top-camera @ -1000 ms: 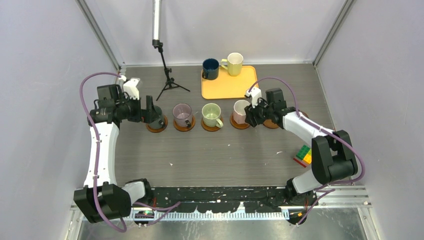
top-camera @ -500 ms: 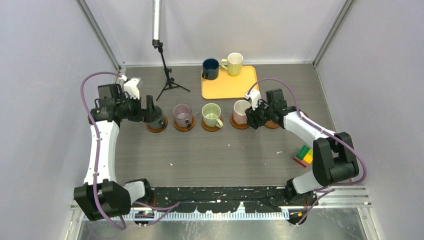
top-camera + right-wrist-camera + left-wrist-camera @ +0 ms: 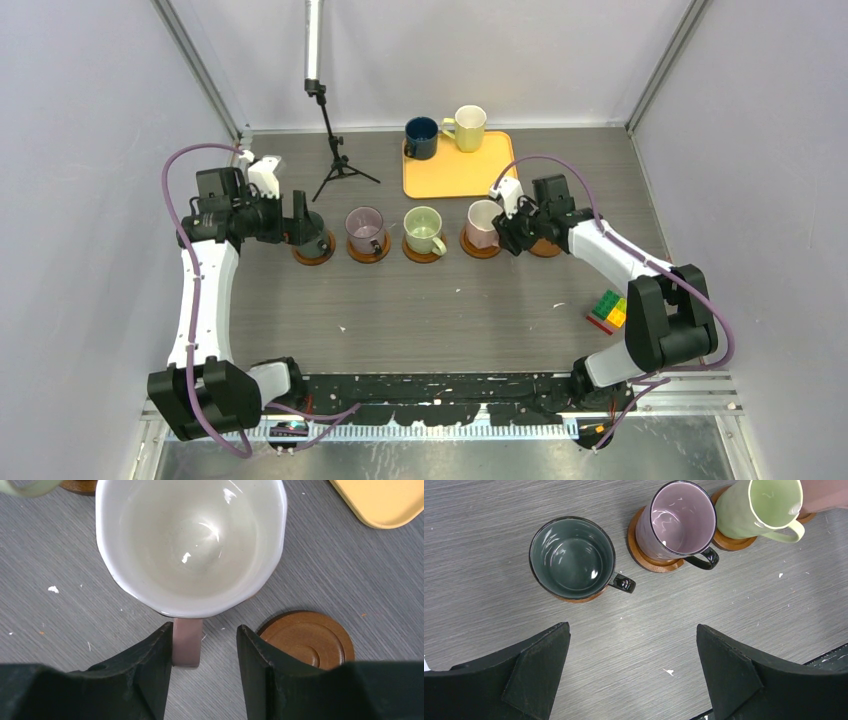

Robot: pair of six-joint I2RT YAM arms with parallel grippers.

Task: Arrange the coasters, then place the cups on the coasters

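Four cups stand on brown coasters in a row: dark green cup (image 3: 312, 236) (image 3: 572, 559), mauve cup (image 3: 365, 232) (image 3: 681, 522), light green cup (image 3: 424, 231) (image 3: 764, 502) and pink cup (image 3: 483, 224) (image 3: 190, 540). An empty coaster (image 3: 547, 248) (image 3: 307, 637) lies right of the pink cup. The navy cup (image 3: 421, 138) and pale yellow cup (image 3: 469, 128) stand at the tray's back edge. My right gripper (image 3: 510, 232) (image 3: 205, 628) is open, astride the pink cup's handle (image 3: 187, 647); one finger touches it, the other stands apart. My left gripper (image 3: 303, 225) (image 3: 631, 670) hangs wide open beside the dark green cup.
The yellow-orange tray (image 3: 460, 175) (image 3: 390, 500) lies at the back centre. A small black tripod (image 3: 335, 165) stands at the back left. A multicoloured toy block (image 3: 607, 310) sits near the right arm's elbow.
My right gripper's jaws have narrowed a little around the pink cup's handle. The left arm and the cups have not moved.
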